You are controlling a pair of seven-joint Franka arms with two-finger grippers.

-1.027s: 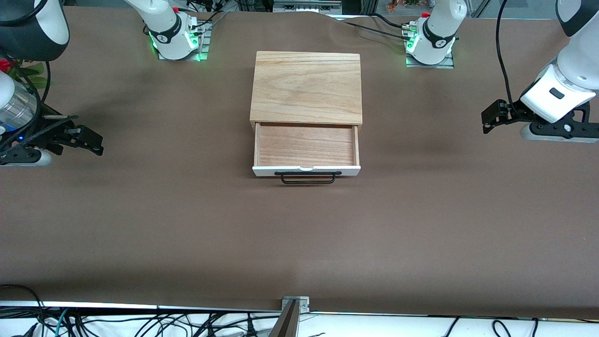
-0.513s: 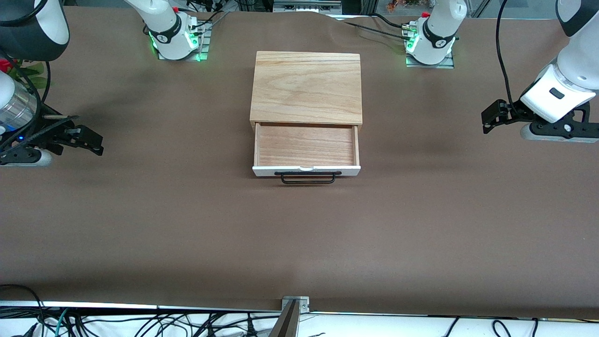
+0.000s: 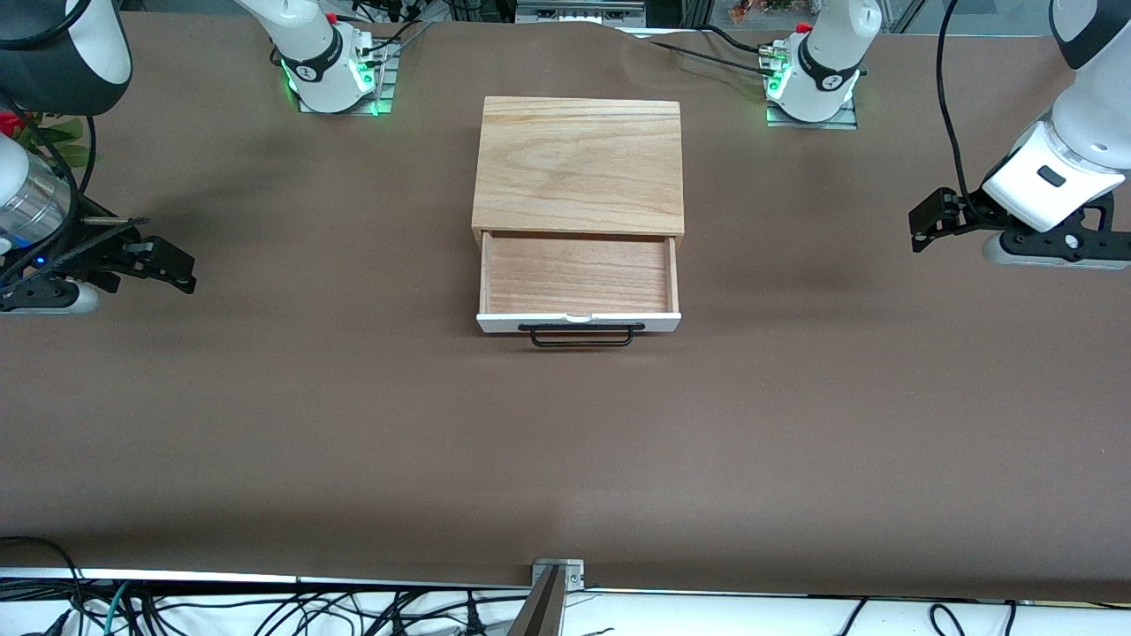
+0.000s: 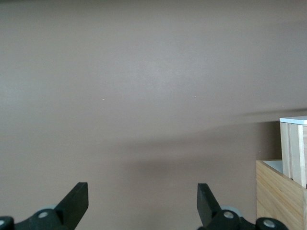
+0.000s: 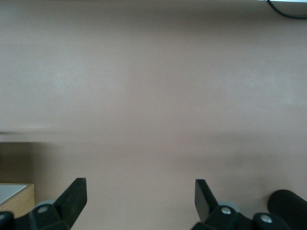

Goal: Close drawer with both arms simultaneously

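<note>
The drawer (image 3: 579, 274) is pulled out of the wooden box (image 3: 579, 163) at mid-table, toward the front camera. It is a shallow light-wood tray, empty, with a white front panel (image 3: 579, 322) and a black wire handle (image 3: 580, 336). My left gripper (image 3: 923, 227) hangs open and empty over the bare table at the left arm's end; its wrist view (image 4: 142, 201) shows part of the drawer (image 4: 292, 153) at the edge. My right gripper (image 3: 177, 269) hangs open and empty over the table at the right arm's end; it also shows in the right wrist view (image 5: 140, 199). Both are well apart from the drawer.
The brown table cover (image 3: 565, 442) spreads wide round the box. The arm bases (image 3: 331, 66) (image 3: 813, 75) stand farther from the front camera than the box. Cables (image 3: 265, 609) lie along the table's front edge, with a metal bracket (image 3: 557, 574) at its middle.
</note>
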